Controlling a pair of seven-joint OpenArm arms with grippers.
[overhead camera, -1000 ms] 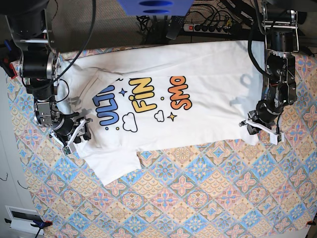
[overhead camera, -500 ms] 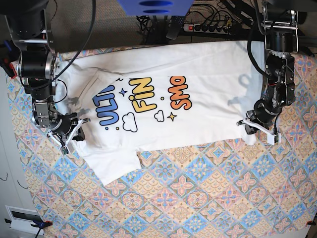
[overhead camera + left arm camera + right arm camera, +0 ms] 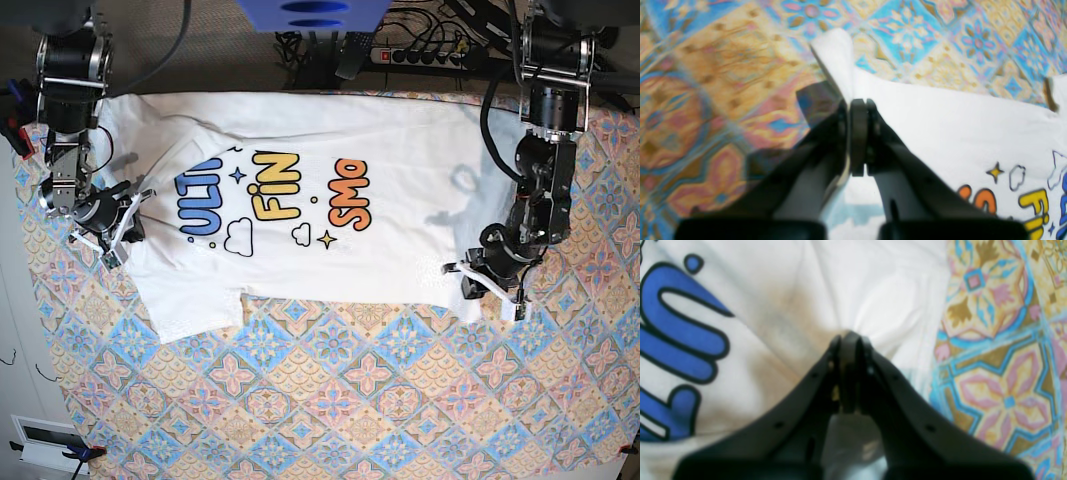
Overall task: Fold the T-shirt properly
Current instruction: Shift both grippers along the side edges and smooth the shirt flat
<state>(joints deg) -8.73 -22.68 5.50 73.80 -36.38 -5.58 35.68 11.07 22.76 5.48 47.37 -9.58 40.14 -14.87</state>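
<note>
T-shirt [image 3: 300,190] flat, L end effector [image 3: 487,279] & R end effector [image 3: 103,235] low, pinching hem/shoulder

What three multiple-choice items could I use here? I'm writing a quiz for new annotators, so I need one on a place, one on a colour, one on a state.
1. Where in the base view does the left gripper hold the T-shirt?
A. at its right end, near edge
B. at the middle of the print
C. at its far left corner

2. What colour are the letters "SMo"?
A. green
B. orange
C. black

3. How do the right gripper's jaws stand?
A. wide open above the cloth
B. shut on white fabric
C. out of view

Key: 1 A, the base view shows it pinching the hem there; 2 B, orange with dark outline; 3 B, the right wrist view shows fabric puckering at the closed tips.
</note>
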